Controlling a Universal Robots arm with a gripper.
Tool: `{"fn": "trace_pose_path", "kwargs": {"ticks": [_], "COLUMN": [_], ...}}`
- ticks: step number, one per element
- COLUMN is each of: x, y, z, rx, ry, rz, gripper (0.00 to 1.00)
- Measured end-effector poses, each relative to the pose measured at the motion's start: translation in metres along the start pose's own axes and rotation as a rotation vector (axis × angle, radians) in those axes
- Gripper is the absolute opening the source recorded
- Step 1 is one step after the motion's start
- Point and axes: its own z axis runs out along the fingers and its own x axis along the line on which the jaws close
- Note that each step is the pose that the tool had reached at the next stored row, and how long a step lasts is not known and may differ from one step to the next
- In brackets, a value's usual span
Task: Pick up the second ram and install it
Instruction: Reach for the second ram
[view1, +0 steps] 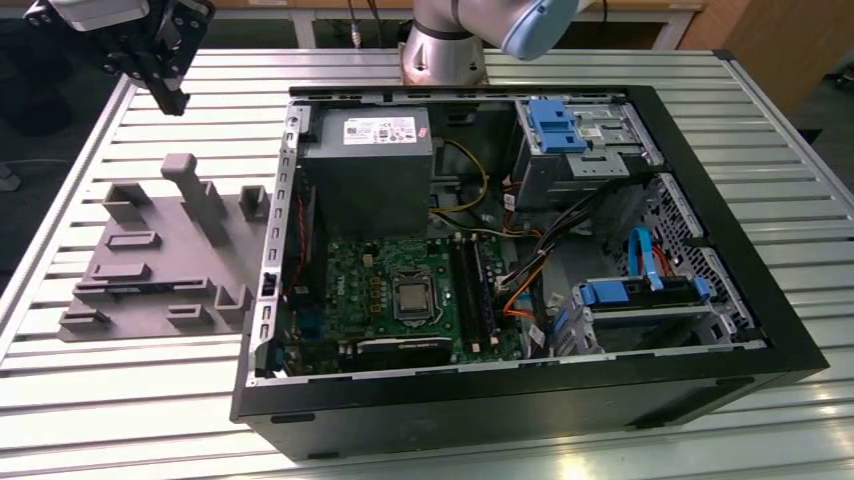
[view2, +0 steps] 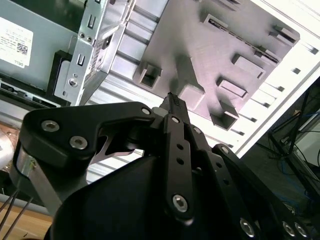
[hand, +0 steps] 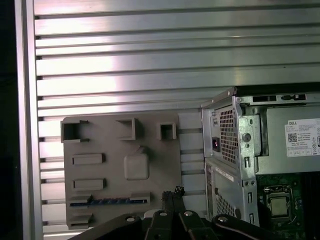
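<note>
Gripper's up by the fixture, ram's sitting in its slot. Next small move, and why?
I'd likely open the fingers and shift across to line up over the second ram. The gripper hangs empty, high by the gray fixture, fingertips together, and in the first wrist view the ram lies in its fixture slot, off to the side of the tips.

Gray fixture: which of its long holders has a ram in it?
The longest one, with the blue-green second ram along it in the first wrist view; the shorter holders look plain gray.
</note>
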Motion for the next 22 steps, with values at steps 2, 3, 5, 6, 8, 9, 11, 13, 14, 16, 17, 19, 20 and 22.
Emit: {"fn": "trace_pose_path", "kwargs": {"ticks": [2,3,5,6,8,9,11,13,14,16,17,19,20,22], "x": [0.0031,0.0041,0.0052,0.0055,0.0063,0.0069,0.0088,0.0113,0.0126,0.0139,0.0140,0.0141,0.0141,0.0142], "y": [-0.0005,-0.0011,-0.0039,-0.0062,-0.0110,-0.0133,-0.0172,-0.0197,-0.0206,-0.0214,-0.0214,-0.0213,-0.0213,-0.0214], "z": [-0.0001,-0.0001,0.0000,0.0002,0.0004,0.0006,0.0009,0.0011,0.0012,0.0013,0.0013,0.0013,0.0012,0.0013], "rx": [0.0001,0.0000,-0.0001,-0.0001,0.0001,0.0000,-0.0001,0.0000,0.0001,0.0000,0.0000,0.0000,0.0001,0.0000], "ry": [0.0000,0.0000,0.0000,0.0000,0.0001,0.0001,0.0000,0.0000,0.0001,0.0000,0.0000,0.0000,0.0001,0.0000], "rz": [0.000,0.000,0.000,0.000,0.000,0.000,0.000,0.000,0.000,0.000,0.000,0.000,0.000,0.000], "gripper": [0.11,0.11,0.11,0.11,0.11,0.11,0.11,0.11,0.11,0.11,0.11,0.11,0.11,0.11]}}
